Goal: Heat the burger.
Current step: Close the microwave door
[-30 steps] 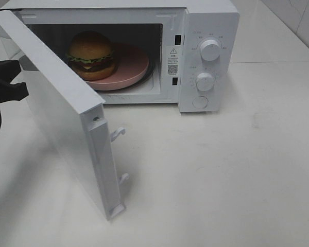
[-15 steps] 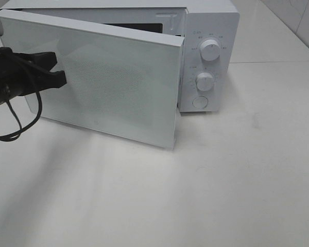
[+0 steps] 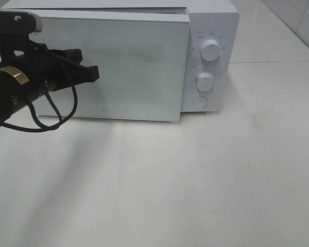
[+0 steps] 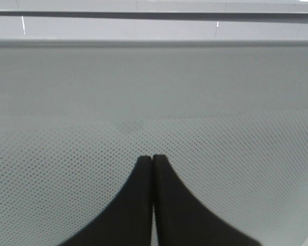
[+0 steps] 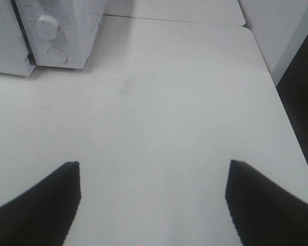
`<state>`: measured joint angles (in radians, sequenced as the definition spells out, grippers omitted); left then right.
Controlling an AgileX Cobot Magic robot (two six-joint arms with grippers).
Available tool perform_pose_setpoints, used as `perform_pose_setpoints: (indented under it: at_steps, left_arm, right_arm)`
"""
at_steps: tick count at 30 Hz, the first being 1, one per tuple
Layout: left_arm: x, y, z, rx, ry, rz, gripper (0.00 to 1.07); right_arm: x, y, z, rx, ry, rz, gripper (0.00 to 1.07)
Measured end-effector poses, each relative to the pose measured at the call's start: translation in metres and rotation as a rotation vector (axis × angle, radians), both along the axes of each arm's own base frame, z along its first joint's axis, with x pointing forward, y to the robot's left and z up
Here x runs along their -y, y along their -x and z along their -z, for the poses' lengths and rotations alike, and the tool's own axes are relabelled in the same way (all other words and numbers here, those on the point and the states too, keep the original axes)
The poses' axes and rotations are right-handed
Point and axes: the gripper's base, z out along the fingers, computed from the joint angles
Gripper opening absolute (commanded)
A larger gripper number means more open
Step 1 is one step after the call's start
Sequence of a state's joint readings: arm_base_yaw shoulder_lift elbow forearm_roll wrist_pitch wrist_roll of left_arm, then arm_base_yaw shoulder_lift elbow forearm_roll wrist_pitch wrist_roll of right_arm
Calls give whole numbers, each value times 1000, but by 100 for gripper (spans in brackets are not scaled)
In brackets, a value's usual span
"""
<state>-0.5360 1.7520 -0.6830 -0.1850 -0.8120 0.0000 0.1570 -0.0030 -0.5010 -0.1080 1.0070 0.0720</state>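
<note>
Left pincer (image 3: pixel 95 73) clenched, empty, tips at speckled white door (image 3: pixel 139 67) of white two-knob microwave (image 3: pixel 211 20); door almost flush. Right pincer (image 5: pixel 153 169) released, above white surface (image 5: pixel 159 102).

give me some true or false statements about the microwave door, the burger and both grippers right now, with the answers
1. The microwave door stands wide open. False: it is shut or nearly so.
2. The left gripper is shut, its tips at the door. True.
3. The burger is in plain view. False: no view shows it.
4. The right gripper is open above the white table. True.
5. Three knobs sit beside the door. False: there is an upper knob, a lower knob and a round button below them.
</note>
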Motion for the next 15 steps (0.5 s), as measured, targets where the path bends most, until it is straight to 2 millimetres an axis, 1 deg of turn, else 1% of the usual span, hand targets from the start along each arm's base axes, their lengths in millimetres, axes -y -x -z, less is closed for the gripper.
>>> perform_pose_setpoints:
  at_steps: [1, 3, 4, 5, 6, 8, 9, 11, 15]
  left_arm:
    - [0, 0, 0, 0, 0, 0, 0]
    - [9, -3, 0, -5, -2, -10, 0]
    - [9, -3, 0, -5, -2, -10, 0]
    - [16, -6, 0, -2, 0, -7, 0]
    - [16, -6, 0, -2, 0, -7, 0]
    - [26, -9, -1, 5, 7, 5, 0]
    - [26, -9, -1, 5, 7, 5, 0]
    - [36, -13, -3, 5, 11, 19, 0]
    - [44, -18, -2, 1, 12, 28, 0]
  right_arm:
    - [0, 0, 0, 0, 0, 0, 76]
    - [0, 0, 0, 0, 0, 0, 76]
    - [0, 0, 0, 0, 0, 0, 76]
    - [0, 0, 0, 0, 0, 0, 76]
    - [0, 0, 0, 0, 0, 0, 76]
    - [0, 0, 0, 0, 0, 0, 76]
    - [0, 0, 0, 0, 0, 0, 76]
    - [0, 0, 0, 0, 0, 0, 76]
    - [0, 0, 0, 0, 0, 0, 76]
